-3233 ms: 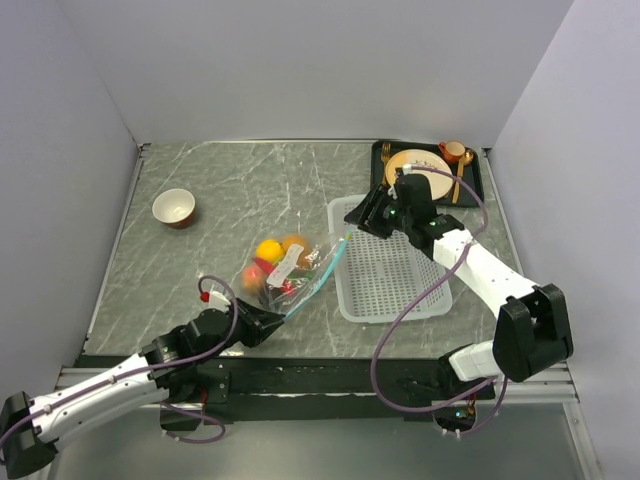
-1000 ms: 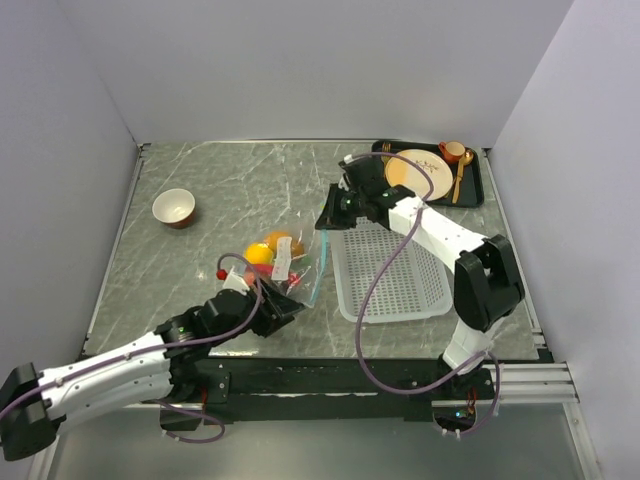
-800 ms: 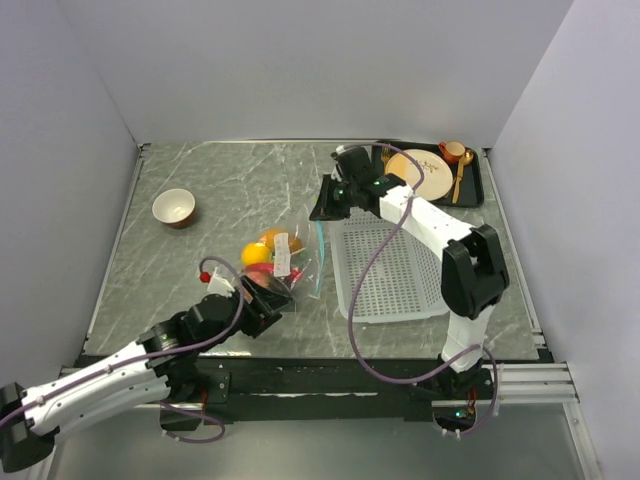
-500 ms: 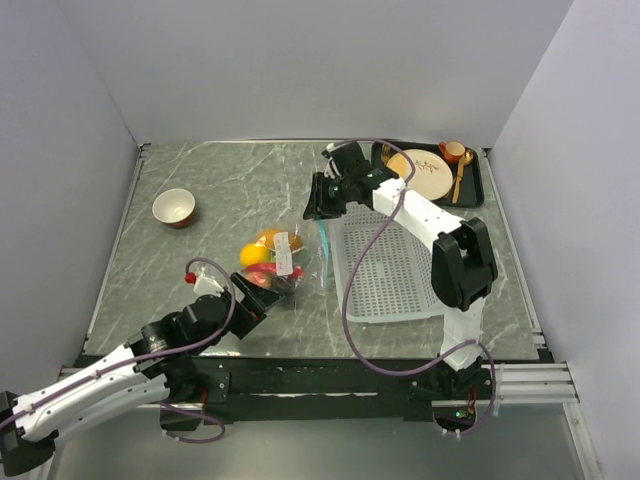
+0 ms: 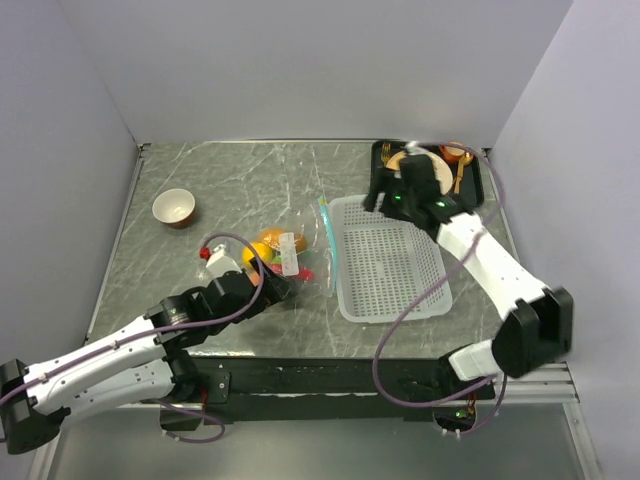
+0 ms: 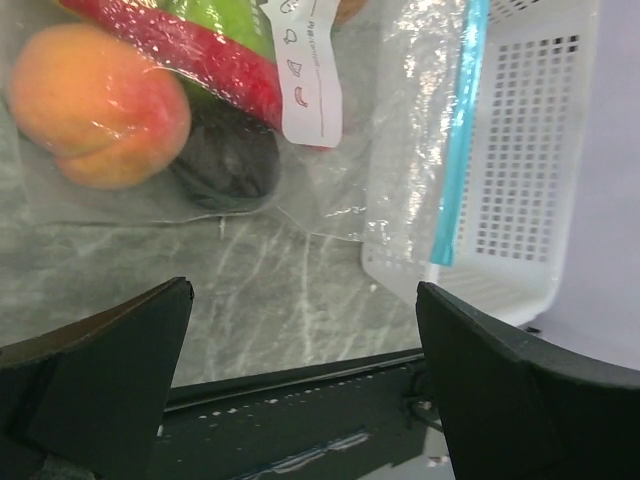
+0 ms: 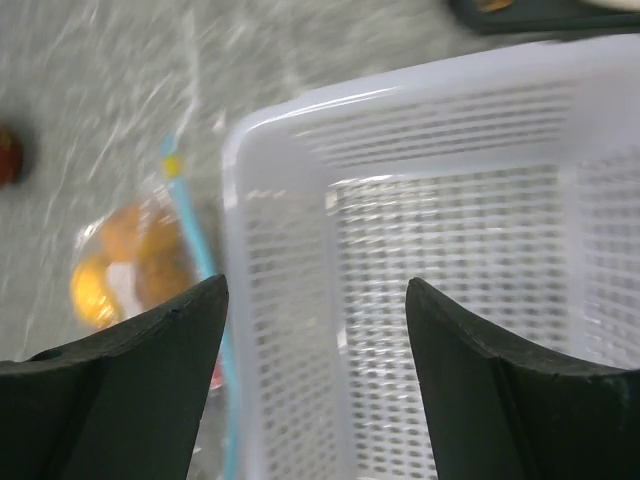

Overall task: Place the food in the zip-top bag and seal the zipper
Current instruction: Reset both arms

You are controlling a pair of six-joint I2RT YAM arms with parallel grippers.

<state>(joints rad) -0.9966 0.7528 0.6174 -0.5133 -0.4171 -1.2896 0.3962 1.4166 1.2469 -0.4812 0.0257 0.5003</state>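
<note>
The zip-top bag [image 5: 288, 252] lies on the marble table just left of the white mesh basket [image 5: 390, 262]. Inside it is the food: an orange round [image 5: 285, 240], a yellow one [image 5: 254, 255], a peach [image 6: 98, 105], a red pepper [image 6: 205, 55] and a dark round [image 6: 228, 165]. The teal zipper [image 5: 326, 232] runs straight along the bag's right edge, beside the basket wall. My left gripper [image 5: 277, 287] is open at the bag's near-left corner, holding nothing. My right gripper [image 5: 379, 197] hangs open above the basket's far-left corner, apart from the zipper [image 7: 196, 245].
A small bowl [image 5: 174, 207] stands at the far left. A black tray [image 5: 478, 190] at the back right carries a tan plate [image 5: 432, 172], a cup [image 5: 453, 152] and a spoon. The table's near edge shows just below the bag in the left wrist view.
My right gripper let go of the zipper, opened and swung right over the basket. My left gripper opened and released the bag, which now lies flat.
</note>
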